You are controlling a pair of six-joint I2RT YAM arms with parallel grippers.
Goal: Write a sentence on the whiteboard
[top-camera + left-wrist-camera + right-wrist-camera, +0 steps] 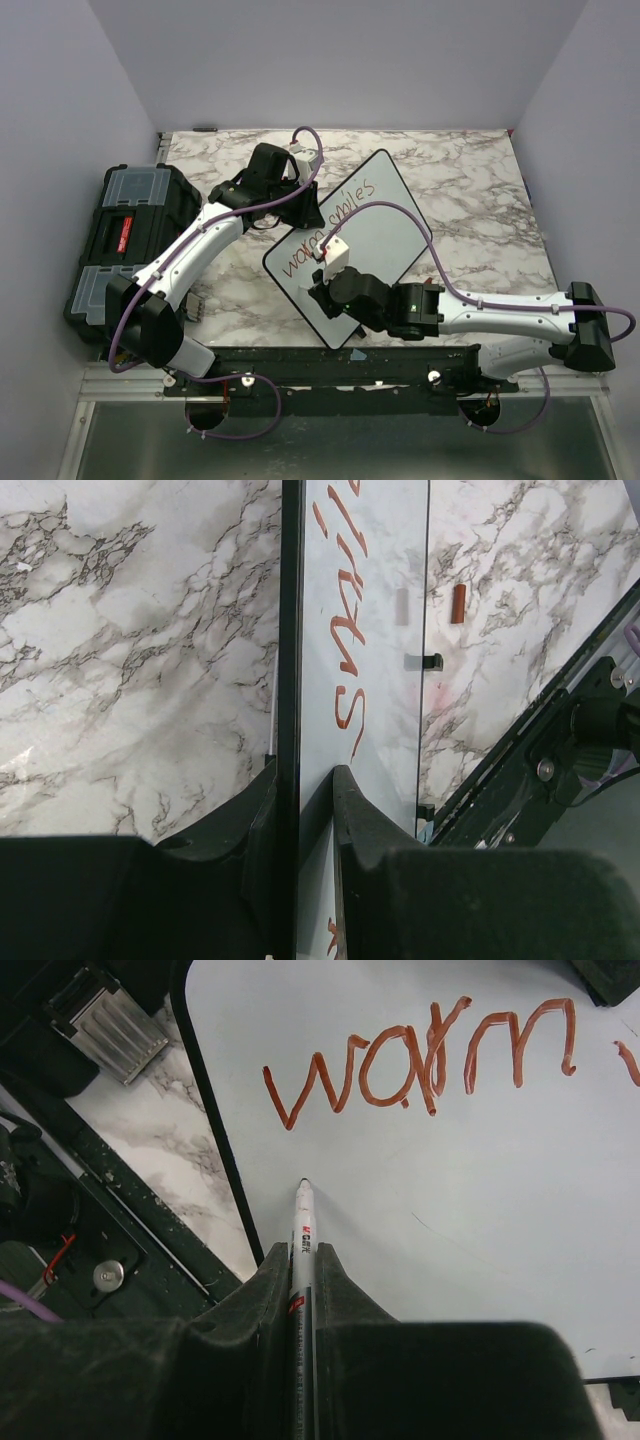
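The whiteboard [375, 235] lies at an angle on the marble table, with red words "warm smiles" [330, 228] in one line. My left gripper [300, 205] is shut on the whiteboard's black rim [289, 680] at its far left edge; "smil" [347, 630] shows beside the fingers. My right gripper [325, 262] is shut on a white marker [303, 1230], tip just at the board surface [450, 1200] below the "w" of "warm" [420, 1060].
A black toolbox with clear lid compartments [125, 240] stands at the left. A red marker cap [458, 603] lies on the table off the board's near right side. The black base rail [330, 365] runs along the near edge.
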